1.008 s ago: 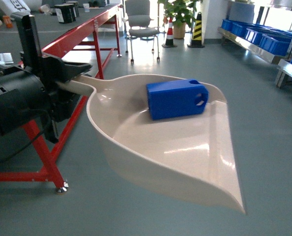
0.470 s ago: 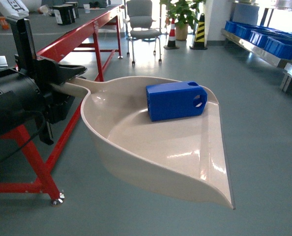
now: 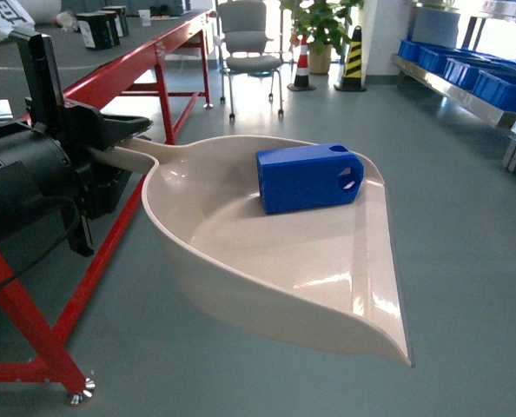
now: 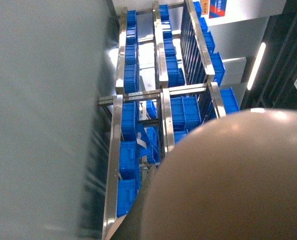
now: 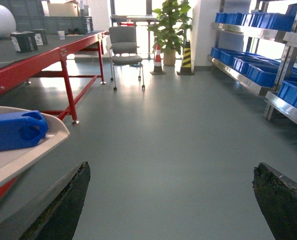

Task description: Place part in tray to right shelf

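One part (image 3: 308, 178) lies in tray (image 3: 327, 269), just beyond left end effector (image 3: 110, 143), which is clenched on tray handle. Right end effector (image 5: 171, 200) spread, empty. Since earlier frames, view moved slightly forward; right shelf (image 3: 453, 82) well ahead-right, transport unfinished.

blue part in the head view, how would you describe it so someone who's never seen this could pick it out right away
Find the big cream dustpan-shaped tray that the left gripper holds by its handle above the grey floor. Lying inside it, near the far wall, is the part: a small bright-blue block with chamfered corners and a holed tab pointing right. The blue crates on the steel shelf at the far right are open-topped bins instead.
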### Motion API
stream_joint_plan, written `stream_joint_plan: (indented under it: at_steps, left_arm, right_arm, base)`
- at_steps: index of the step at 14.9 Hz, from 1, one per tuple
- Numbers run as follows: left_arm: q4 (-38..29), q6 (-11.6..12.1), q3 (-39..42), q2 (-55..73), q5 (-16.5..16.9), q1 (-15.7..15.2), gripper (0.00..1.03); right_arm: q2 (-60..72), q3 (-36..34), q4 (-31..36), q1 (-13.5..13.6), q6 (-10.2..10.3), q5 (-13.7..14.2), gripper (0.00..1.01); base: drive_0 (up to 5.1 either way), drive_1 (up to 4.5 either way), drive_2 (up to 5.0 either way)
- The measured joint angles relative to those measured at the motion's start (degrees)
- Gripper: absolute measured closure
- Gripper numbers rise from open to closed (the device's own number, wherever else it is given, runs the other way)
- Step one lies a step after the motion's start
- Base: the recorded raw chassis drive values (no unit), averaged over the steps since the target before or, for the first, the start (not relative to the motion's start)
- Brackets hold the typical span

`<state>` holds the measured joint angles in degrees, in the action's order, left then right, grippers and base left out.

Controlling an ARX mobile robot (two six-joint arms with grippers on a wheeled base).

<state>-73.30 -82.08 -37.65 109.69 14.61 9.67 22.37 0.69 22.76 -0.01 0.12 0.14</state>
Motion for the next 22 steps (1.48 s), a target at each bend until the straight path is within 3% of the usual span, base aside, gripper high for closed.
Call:
stream_joint_plan:
  at_steps: [22]
  left_arm:
    - [-0.1,0.0,0.0,0.0,0.1,0.2,0.9]
  right_arm:
    - [-0.1,0.0,0.3,0.0,0.0,-0.2,0.03]
  base:
    - [-0.1,4.14,-4.4]
